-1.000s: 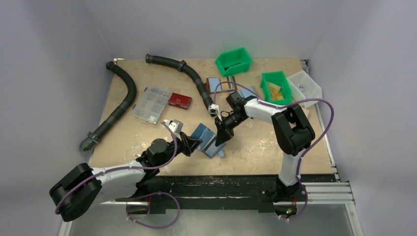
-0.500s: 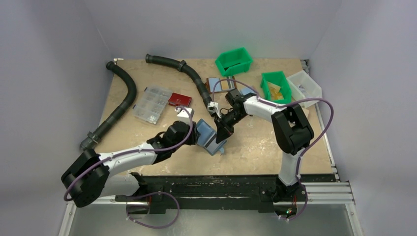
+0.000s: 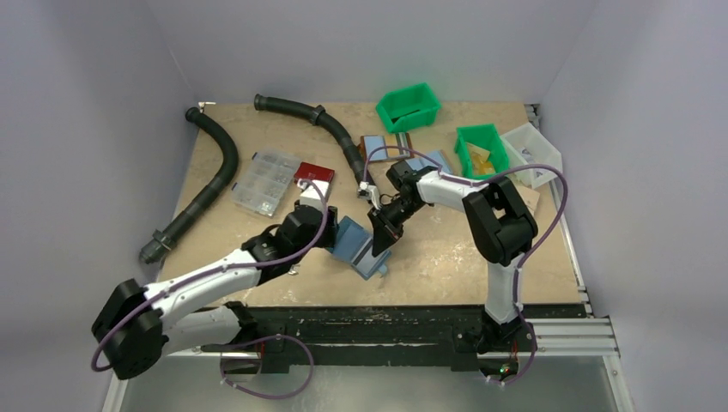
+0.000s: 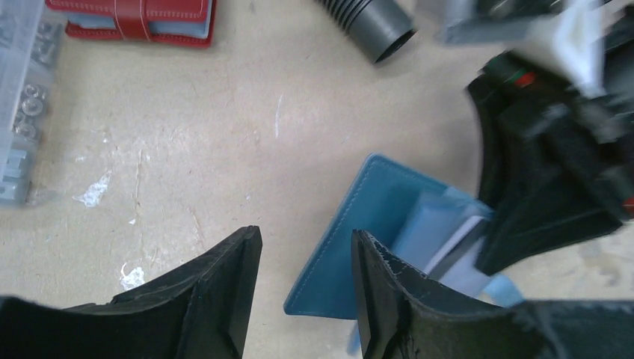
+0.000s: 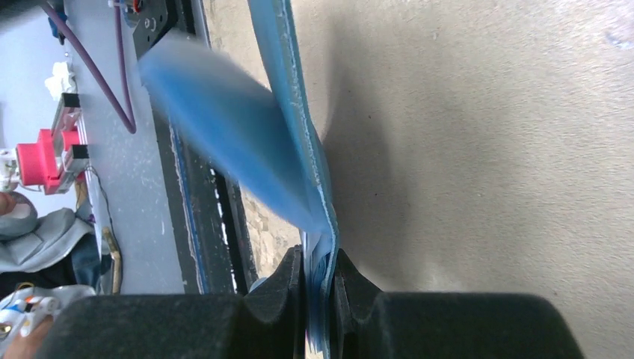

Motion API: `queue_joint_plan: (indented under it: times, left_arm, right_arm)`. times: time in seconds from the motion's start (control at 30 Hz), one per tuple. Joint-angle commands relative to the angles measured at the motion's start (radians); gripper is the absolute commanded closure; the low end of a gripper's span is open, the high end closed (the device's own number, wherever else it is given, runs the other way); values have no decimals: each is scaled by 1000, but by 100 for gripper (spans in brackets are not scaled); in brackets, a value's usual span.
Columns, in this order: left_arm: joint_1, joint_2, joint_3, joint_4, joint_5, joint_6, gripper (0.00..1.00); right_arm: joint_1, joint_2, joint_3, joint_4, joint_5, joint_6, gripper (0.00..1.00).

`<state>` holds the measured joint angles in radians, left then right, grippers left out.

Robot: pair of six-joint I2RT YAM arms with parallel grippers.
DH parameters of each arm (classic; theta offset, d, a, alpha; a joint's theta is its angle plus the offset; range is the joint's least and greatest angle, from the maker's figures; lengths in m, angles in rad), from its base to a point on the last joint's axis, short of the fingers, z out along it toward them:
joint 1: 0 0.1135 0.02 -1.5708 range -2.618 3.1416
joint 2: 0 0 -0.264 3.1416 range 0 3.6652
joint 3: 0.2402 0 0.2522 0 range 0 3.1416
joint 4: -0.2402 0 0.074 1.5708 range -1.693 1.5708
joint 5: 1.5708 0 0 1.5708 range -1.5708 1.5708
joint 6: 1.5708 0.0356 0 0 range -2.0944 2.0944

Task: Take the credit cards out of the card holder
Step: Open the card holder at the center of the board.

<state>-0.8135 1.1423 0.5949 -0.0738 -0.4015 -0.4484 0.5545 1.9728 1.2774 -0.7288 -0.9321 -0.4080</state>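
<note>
The top camera hangs high behind both arm bases, looking down over the whole tan wooden surface (image 3: 446, 249). The left wrist camera looks down on it from close by. The right wrist camera skims it, closer still. All 3 views share the blue leather card holder (image 3: 354, 245).

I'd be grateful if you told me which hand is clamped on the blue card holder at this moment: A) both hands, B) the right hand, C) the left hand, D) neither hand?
B: the right hand is pinched shut on the thin edge of the card holder, while the left hand has its jaws apart, gripping nothing.
</note>
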Motion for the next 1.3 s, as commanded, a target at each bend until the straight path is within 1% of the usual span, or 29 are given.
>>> queue_joint_plan:
  times: [0.0, 0.17, 0.23, 0.27, 0.37, 0.4, 0.43, 0.53, 0.63, 0.7, 0.83, 0.9, 1.0, 1.17, 1.27]
  left_arm:
    - [5, -163, 46, -16, 107, 4, 48]
    - [5, -283, 11, 77, 347, -80, 47]
    - [4, -303, -18, 147, 442, -158, 47]
    - [4, -303, -33, 185, 498, -204, 47]
    - [-3, -245, -90, 375, 674, -320, 51]
    - [-24, -214, -101, 433, 712, -333, 53]
    - [-47, -188, -102, 454, 709, -322, 53]
    - [-194, -114, -67, 399, 602, -225, 53]
    - [-258, -42, -49, 388, 557, -186, 53]
    - [-307, -1, -51, 405, 516, -168, 51]
    - [-401, 101, -32, 436, 379, -164, 49]
    - [-422, 153, -18, 418, 266, -182, 49]
    - [-427, 194, -19, 385, 128, -231, 48]
    - [-427, 197, -39, 334, -33, -272, 47]
    - [-427, 190, -54, 322, -93, -281, 46]
  right_arm:
    - [19, 22, 28, 9, 18, 32, 97]
    - [25, 32, 28, 17, 22, 55, 96]
    - [27, 34, 25, 25, 21, 71, 96]
    - [28, 35, 24, 29, 21, 79, 96]
    - [29, 42, 21, 38, 17, 105, 96]
    - [30, 44, 20, 42, 15, 114, 96]
    - [30, 47, 19, 44, 15, 120, 96]
    - [30, 50, 15, 51, 10, 134, 95]
    - [30, 60, 13, 55, 7, 142, 95]
    - [30, 69, 13, 54, 2, 144, 95]
    - [29, 78, 13, 54, -3, 146, 94]
    - [30, 78, 13, 54, -3, 146, 94]
    - [30, 77, 12, 54, -2, 147, 94]
    - [29, 81, 11, 54, -5, 147, 94]
    - [30, 83, 11, 51, -5, 144, 94]
